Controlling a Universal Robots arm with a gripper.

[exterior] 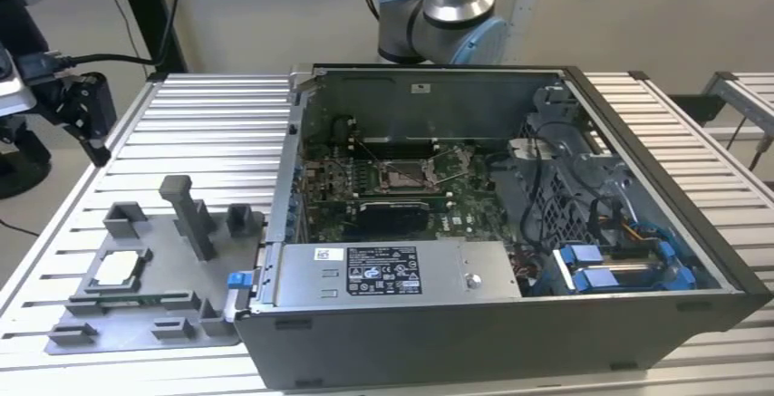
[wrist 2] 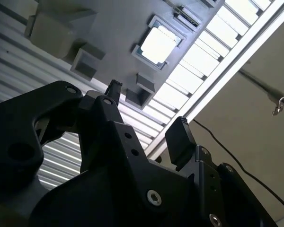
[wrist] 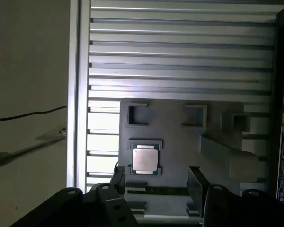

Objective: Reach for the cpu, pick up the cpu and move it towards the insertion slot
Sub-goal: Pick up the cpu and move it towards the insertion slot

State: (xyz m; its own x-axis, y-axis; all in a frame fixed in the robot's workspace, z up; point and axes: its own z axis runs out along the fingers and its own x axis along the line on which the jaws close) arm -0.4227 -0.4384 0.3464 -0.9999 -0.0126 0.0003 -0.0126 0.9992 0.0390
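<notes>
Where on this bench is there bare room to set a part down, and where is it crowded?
Free: the ribbed table between the grey tray and the table's far edge, beside the computer case on the exterior view's left; a narrower strip past the case's other side. Crowded: the tray, holding the cpu, and the case interior.

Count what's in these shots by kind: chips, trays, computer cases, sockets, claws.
cpu: 1
grey tray: 1
computer case: 1
insertion slot: 1
claw: 1
Total: 5
</notes>
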